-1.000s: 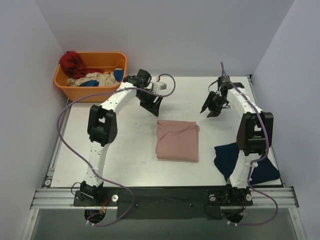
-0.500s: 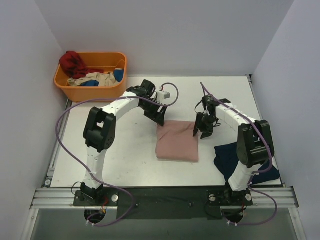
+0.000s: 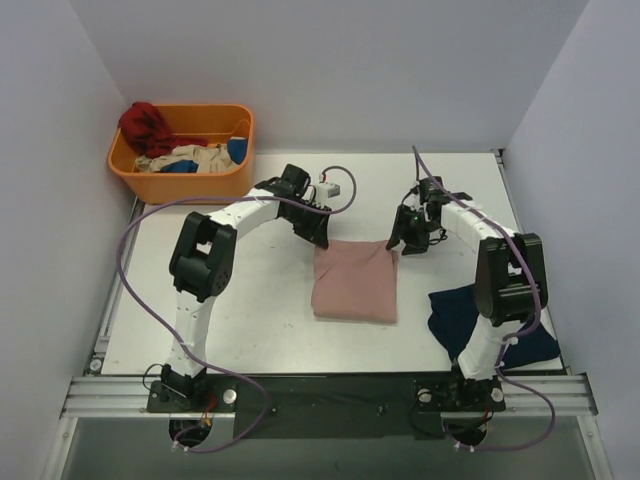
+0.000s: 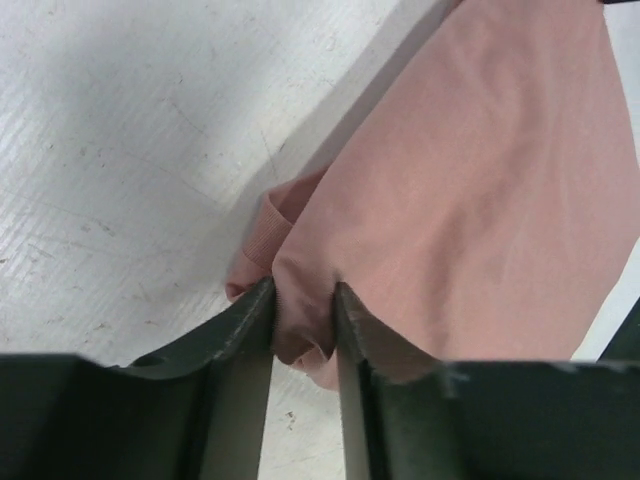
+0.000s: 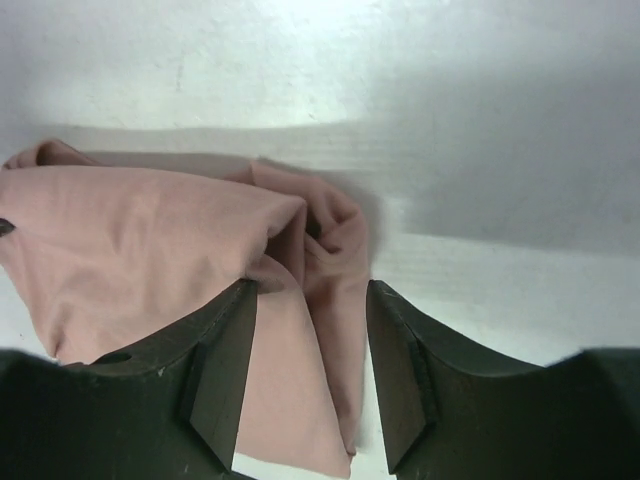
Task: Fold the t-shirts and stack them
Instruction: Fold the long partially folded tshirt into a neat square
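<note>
The dusty-pink t-shirt [image 3: 353, 281] lies folded in a rectangle at the middle of the table; its print is hidden. My left gripper [image 3: 317, 238] is at its far left corner, shut on a bunch of the pink cloth [image 4: 300, 300]. My right gripper [image 3: 399, 244] is at the far right corner, jaws open and straddling the rumpled pink corner [image 5: 330, 250]. The dark navy t-shirt [image 3: 455, 318] lies crumpled at the near right, partly behind the right arm.
An orange basket [image 3: 150, 184] holding red, beige and blue clothes stands at the far left, off the table's corner. White walls close in the left, back and right sides.
Both grippers came down from the far side onto the pink shirt's far corners. The left one has closed on the cloth. The right one shifted slightly back and right.
</note>
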`<action>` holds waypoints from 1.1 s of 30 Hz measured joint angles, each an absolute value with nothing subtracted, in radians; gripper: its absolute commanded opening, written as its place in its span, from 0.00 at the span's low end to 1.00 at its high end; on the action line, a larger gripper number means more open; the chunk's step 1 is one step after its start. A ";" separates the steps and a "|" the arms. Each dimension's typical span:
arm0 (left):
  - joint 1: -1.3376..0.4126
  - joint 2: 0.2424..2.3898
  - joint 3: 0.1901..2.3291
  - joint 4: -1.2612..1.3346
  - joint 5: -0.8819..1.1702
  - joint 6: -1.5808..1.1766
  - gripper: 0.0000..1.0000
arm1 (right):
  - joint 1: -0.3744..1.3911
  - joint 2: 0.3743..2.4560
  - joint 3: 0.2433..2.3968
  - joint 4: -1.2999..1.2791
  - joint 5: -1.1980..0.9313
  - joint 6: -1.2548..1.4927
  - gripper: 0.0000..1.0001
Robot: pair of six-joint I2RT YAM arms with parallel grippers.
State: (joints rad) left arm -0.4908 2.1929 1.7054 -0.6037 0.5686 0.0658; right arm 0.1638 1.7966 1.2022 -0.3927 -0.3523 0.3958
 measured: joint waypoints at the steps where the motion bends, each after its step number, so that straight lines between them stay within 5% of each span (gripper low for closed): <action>1: -0.490 2.193 1.703 -0.597 0.577 0.065 0.24 | 0.161 1.808 1.213 -0.379 -0.359 0.386 0.43; 8: -0.491 2.193 1.689 -0.570 0.608 0.062 0.07 | 0.200 1.906 1.279 -0.313 -0.412 0.342 0.36; 9: -0.491 2.193 1.689 -0.570 0.609 0.062 0.00 | 0.205 1.914 1.283 -0.305 -0.418 0.341 0.30; 13: -0.491 2.193 1.686 -0.567 0.611 0.063 0.00 | 0.203 1.942 1.300 -0.292 -0.434 0.339 0.00; 20: -0.490 2.185 1.686 -0.575 0.633 0.061 0.00 | 0.205 1.899 1.260 -0.276 -0.410 0.342 0.00; 33: -0.508 2.056 1.681 -0.667 0.772 0.043 0.00 | 0.216 1.501 1.044 -0.274 -0.369 0.414 0.00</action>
State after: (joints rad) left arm -0.5079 2.0560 1.6806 -0.6670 0.7723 0.0433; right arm 0.2157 1.5013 1.0435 -0.2737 -0.3687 0.4141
